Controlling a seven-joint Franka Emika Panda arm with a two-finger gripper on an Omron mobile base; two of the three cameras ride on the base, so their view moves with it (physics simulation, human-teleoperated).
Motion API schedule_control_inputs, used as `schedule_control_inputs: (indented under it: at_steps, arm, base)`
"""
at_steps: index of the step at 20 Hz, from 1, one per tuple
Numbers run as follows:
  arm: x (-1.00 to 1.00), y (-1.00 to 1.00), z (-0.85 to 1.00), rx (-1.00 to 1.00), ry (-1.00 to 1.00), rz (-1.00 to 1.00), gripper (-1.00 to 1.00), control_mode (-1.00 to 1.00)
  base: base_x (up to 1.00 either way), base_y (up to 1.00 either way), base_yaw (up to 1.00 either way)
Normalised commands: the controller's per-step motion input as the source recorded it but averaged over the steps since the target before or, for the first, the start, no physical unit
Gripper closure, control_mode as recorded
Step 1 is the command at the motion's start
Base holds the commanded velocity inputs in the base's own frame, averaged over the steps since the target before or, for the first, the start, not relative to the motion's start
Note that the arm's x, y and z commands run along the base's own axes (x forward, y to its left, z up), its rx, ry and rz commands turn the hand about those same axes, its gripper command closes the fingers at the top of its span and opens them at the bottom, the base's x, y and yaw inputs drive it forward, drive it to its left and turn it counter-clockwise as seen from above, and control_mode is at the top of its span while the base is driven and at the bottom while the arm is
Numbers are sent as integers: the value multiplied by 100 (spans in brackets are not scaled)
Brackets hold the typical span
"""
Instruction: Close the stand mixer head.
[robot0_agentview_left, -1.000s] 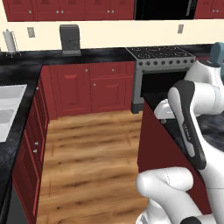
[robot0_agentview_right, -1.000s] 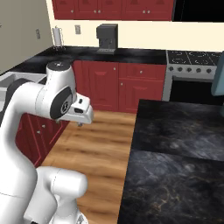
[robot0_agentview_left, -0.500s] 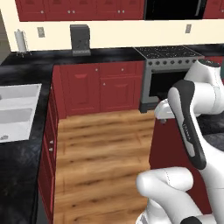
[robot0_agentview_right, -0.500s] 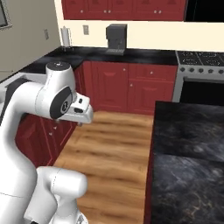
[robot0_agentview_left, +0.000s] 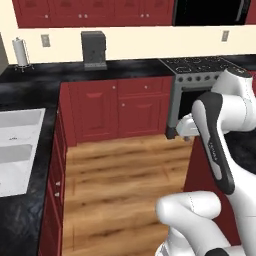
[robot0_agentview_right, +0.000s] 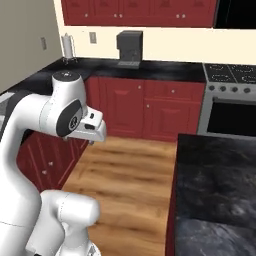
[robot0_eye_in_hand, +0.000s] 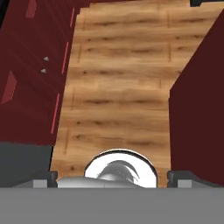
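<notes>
Standing here watching and honestly there's no teal stand mixer head anywhere I can spot, so the thing it's supposed to close must be off somewhere outside what's in front of us. Looks to me like it's at the "go find it" stage.

The arm is folded up tight against its own body, elbow high, hand tucked in and pointing down at the wood floor (robot0_eye_in_hand: 122, 87). My guess is that's a travel pose, kept compact so nothing clips the red cabinets (robot0_agentview_left: 117, 107) or the dark island counter (robot0_agentview_right: 220, 170) on its right. The gripper (robot0_eye_in_hand: 112, 178) barely peeks in, just the two dark tips at the edges of the hand camera, wide apart and nothing between them, so I'd call it released and empty.

Around the room: the stove (robot0_agentview_left: 200, 67) against the back wall, a dark coffee machine (robot0_agentview_right: 129, 47) on the back counter, a paper towel holder (robot0_agentview_left: 20, 51) further along, and the sink (robot0_agentview_left: 17, 150) on the left counter.
</notes>
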Motion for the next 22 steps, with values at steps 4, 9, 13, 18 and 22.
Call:
schedule_control_inputs:
  at_steps: [4,9,13,18,22]
  arm:
    - [0,0,0,0,0,0,-100,100]
    - [0,0,0,0,0,0,-100,100]
    - [0,0,0,0,0,0,-100,100]
    - [0,0,0,0,0,0,-100,100]
    - [0,0,0,0,0,0,-100,100]
  base:
    - [100,17,-3]
    - [100,20,-8]
    - [100,23,-10]
    - [100,37,-8]
    - [100,56,-8]
